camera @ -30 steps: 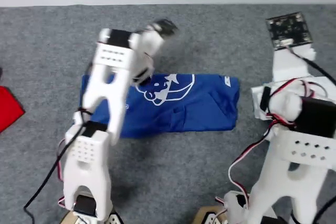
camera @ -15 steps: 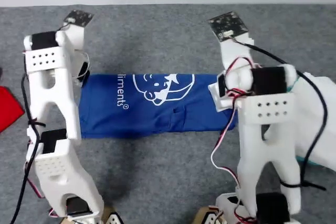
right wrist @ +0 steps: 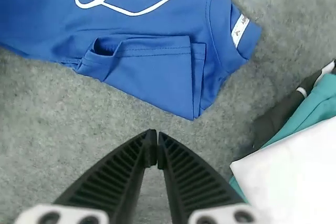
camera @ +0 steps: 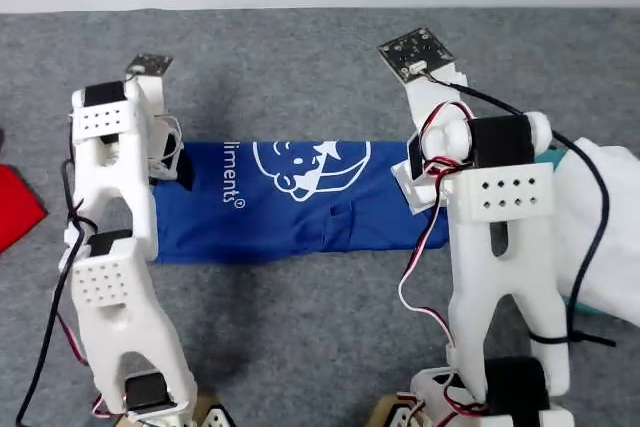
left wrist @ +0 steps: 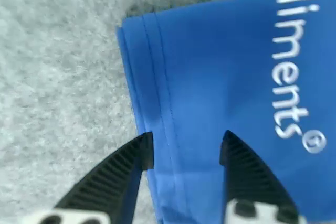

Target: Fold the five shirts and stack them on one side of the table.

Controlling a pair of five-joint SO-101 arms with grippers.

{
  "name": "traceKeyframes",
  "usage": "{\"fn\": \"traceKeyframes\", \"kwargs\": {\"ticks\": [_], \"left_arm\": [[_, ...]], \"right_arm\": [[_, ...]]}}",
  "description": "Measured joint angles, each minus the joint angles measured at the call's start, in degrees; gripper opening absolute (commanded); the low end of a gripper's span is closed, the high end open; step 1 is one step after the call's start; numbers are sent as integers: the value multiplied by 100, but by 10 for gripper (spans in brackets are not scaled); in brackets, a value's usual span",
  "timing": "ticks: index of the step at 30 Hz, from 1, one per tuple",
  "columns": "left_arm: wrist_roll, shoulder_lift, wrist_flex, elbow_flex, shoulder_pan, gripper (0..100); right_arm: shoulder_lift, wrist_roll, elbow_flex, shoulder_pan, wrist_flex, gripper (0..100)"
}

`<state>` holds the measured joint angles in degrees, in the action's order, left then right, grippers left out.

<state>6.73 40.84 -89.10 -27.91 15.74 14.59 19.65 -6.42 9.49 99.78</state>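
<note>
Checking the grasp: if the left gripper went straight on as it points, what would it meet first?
Probably the hemmed end of the blue shirt: the open left gripper straddles that edge, with one finger over the grey mat. Its height is unclear.

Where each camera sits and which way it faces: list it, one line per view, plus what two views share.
High view: fixed above the table, looking down at the blue shirt, both arms, a red cloth and a white-topped stack.
Left wrist view: on the left arm, looking down at the shirt's hemmed end; left gripper open over its edge.
Right wrist view: on the right arm, looking down at the shirt's collar end; right gripper shut over the table.
Shared: high and right wrist views both show the stack.
</note>
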Motion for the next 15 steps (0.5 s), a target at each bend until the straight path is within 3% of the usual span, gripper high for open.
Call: {"fn": "traceKeyframes", "kwargs": {"ticks": [15], "left_arm": [[-132, 545, 18, -123, 290, 214]], "right_arm": [[-18, 44, 0, -9, 0, 9]]}}
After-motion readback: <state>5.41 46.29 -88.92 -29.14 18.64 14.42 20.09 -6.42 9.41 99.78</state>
